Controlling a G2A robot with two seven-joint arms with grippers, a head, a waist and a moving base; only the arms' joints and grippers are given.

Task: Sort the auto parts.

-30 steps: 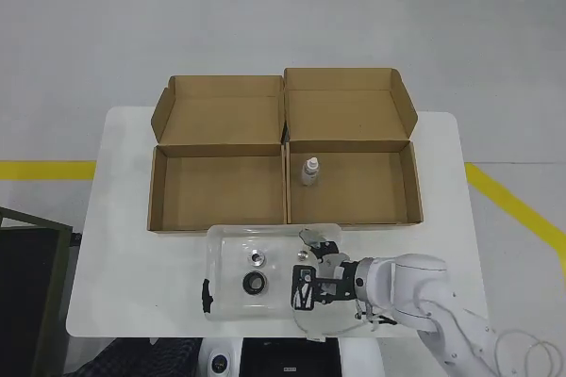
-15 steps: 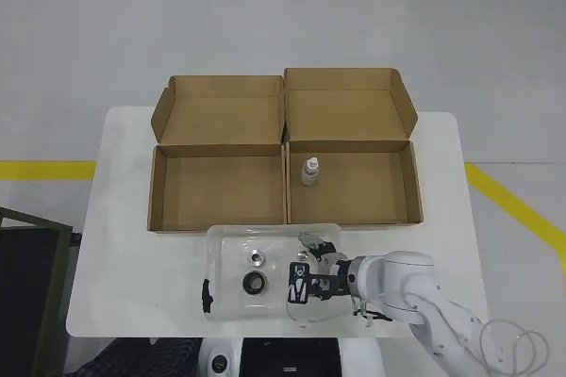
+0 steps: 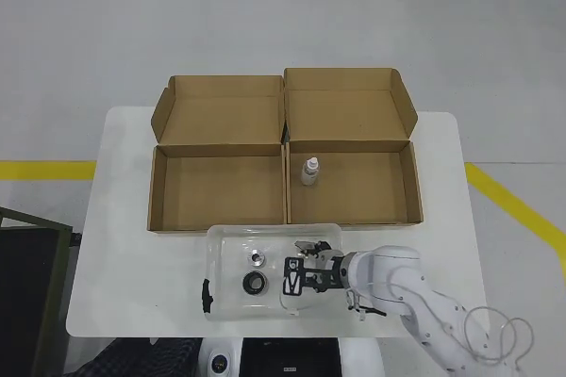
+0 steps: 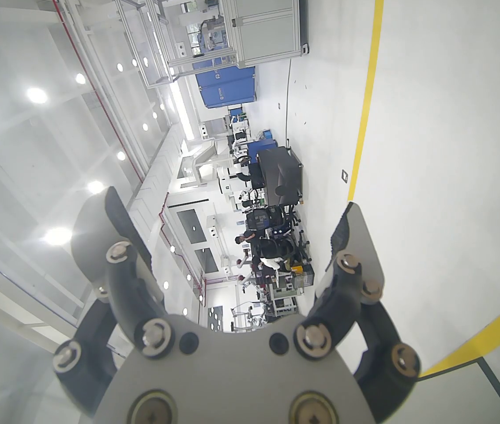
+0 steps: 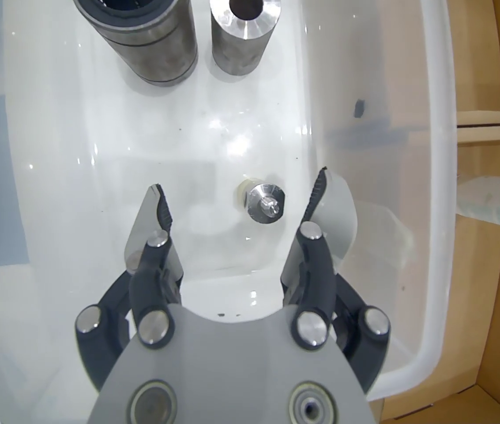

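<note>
- Dark bearing sleeve: far end cut by picture edge in right wrist view.
- Clear bin: walls run out of frame on 3 sides.
- Small silver stud between right gripper jaws: white piece behind it half hidden, kind of part untellable.
- Top view: black item on bin's outer wall too small to identify.
- White bottle in cardboard box: detail too small.
- Right arm cut by lower edge.
- Dark green frame cut by side edge.

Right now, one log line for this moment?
right gripper: jaws open, over small metal fitting in clear bin | left gripper: jaws open
</note>
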